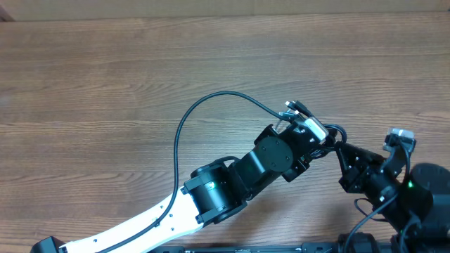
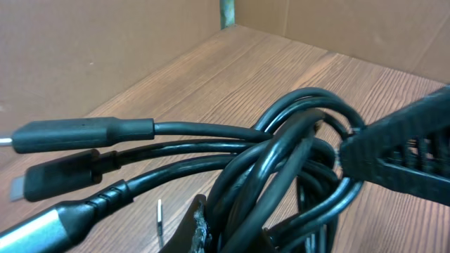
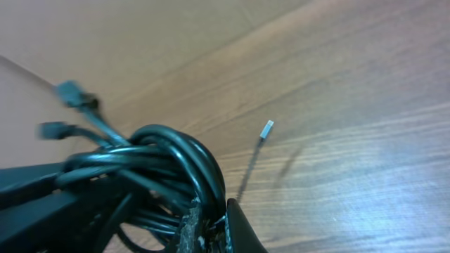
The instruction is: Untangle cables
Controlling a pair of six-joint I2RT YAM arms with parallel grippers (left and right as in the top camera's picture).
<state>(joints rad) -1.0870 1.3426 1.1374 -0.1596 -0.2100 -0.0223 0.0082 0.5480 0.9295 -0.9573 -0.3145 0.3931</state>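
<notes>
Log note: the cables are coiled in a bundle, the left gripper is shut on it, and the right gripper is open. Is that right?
No. The right gripper is shut too, beside the cables; the right wrist view shows it. The rest stands: the cables are coiled in a bundle and the left gripper is shut on it.

Thin black cables (image 2: 281, 160), looped into one tight, tangled bundle. Several plug ends (image 2: 77, 133) sticking out side by side.
</notes>
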